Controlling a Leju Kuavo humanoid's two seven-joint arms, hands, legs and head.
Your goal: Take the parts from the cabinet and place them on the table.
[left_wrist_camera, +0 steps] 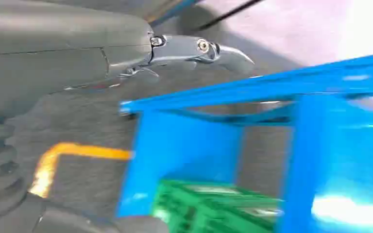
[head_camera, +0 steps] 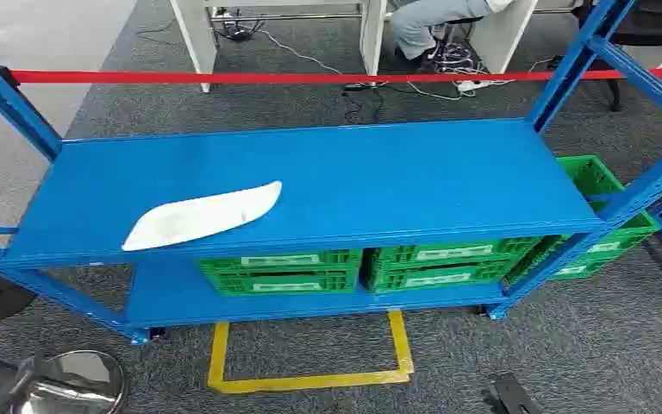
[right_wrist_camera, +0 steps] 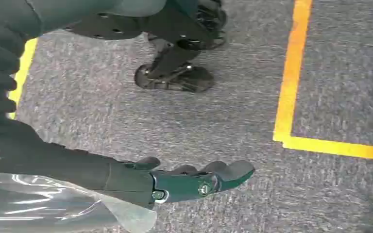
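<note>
A long white curved part (head_camera: 202, 216) lies flat on the left half of the blue cabinet's top shelf (head_camera: 396, 177). My left hand (left_wrist_camera: 126, 53) hovers low, near the cabinet's left corner. Its fingers (left_wrist_camera: 209, 48) are stretched out and it holds nothing. The lower shelf (left_wrist_camera: 184, 150) and a green crate (left_wrist_camera: 213, 206) lie beyond it. My right hand (right_wrist_camera: 189, 182) hangs over the grey carpet with its fingers straight and apart, also holding nothing. A round silver disk shows at the bottom left of the head view.
Green crates (head_camera: 280, 272) (head_camera: 448, 263) fill the lower shelf, and another (head_camera: 608, 228) stands at the right end. Yellow tape (head_camera: 310, 379) marks a square on the carpet before the cabinet. Behind it run a red barrier tape (head_camera: 310, 78), desks and a seated person (head_camera: 431, 21).
</note>
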